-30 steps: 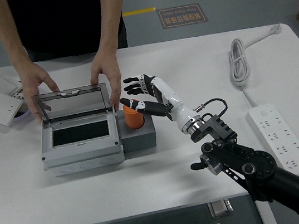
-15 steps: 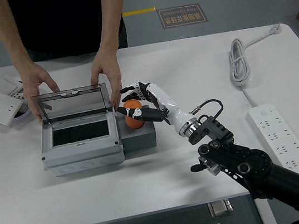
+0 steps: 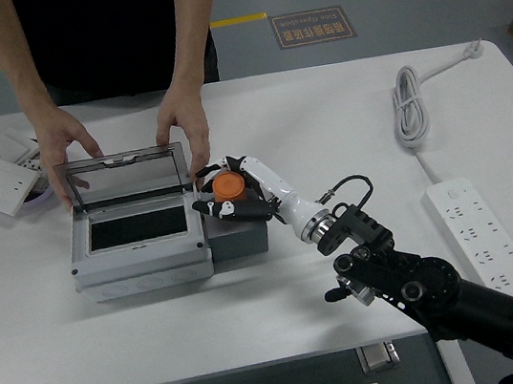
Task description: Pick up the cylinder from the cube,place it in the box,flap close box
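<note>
1 cylinder point(image 3: 229, 186) in right hand point(image 3: 233, 192)

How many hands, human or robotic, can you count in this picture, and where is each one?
3. The person's two hands hold the grey box's raised lid; the robot's right hand wraps the orange cylinder. Its left hand isn't visible.

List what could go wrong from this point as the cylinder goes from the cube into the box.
1. The right hand closes around the orange cylinder mostly near its top; a shallow hold could let it slip on lifting.
2. The person's hands hold the box by its raised lid, one right next to the cylinder, so the fingers could brush it.
3. The grey cube touches the box, and a low carry might clip the box wall.
</note>
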